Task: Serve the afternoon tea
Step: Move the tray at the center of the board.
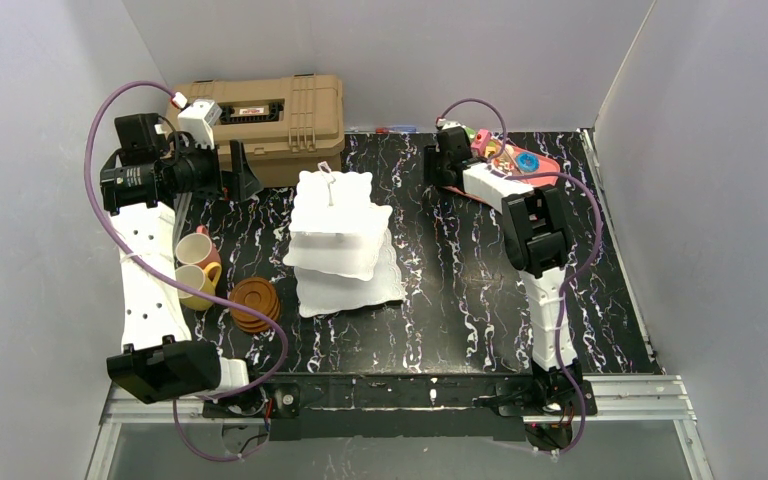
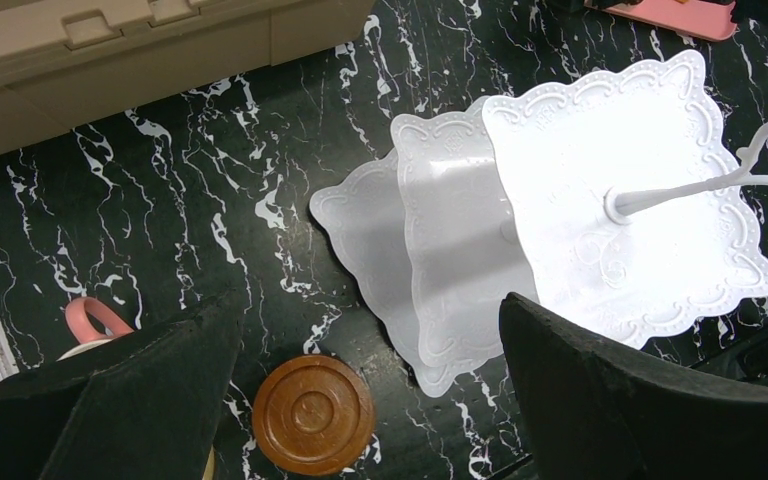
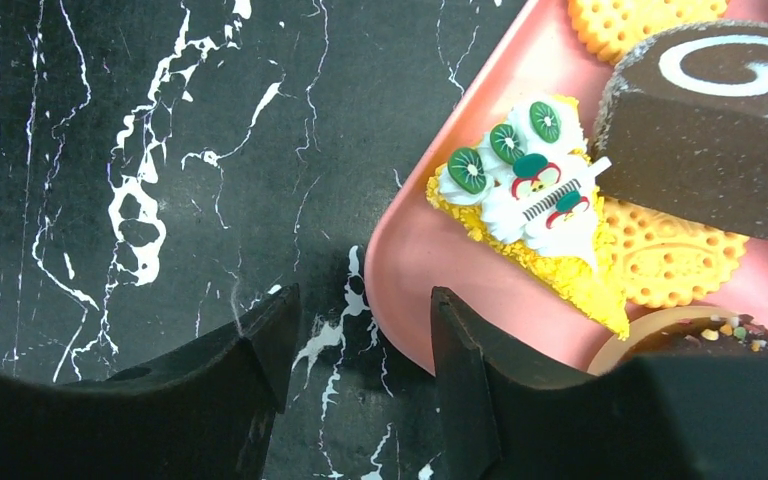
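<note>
The white three-tier stand of square scalloped plates (image 1: 340,235) is standing near the middle of the black marbled table (image 1: 460,300), its thin wire loop (image 1: 328,172) rising from the top plate and all tiers showing bare. The small colourful toy pastries are lying well apart from it on the flat pink-red rectangular tray (image 3: 430,250) at the far right: a yellow cake wedge topped with white cream and kiwi slices (image 3: 530,210), a dark chocolate swirl roll (image 3: 710,120) and round yellow biscuits (image 3: 670,260). The right gripper (image 3: 360,300) is hovering over the tray's near rim with its fingers partly spread and nothing between them. The left gripper (image 2: 370,320) is hanging high over the table, spread wide and empty, looking down on the stand and the stack of round brown saucers (image 2: 312,413). A pink cup (image 1: 198,246) and a yellow cup (image 1: 192,283) are sitting just beside that stack, near the left arm. The large tan ribbed hard case (image 1: 280,115) is sitting at the back. The wedge is probably light and stiff, with smooth tapering flanks that could slide out of a pinch, so taking it across the wider cream end is looking safest. The roll is offering broad flat sides. The stand is looking light, rigid and top-heavy, so nudging a tier while loading could tip it.
</note>
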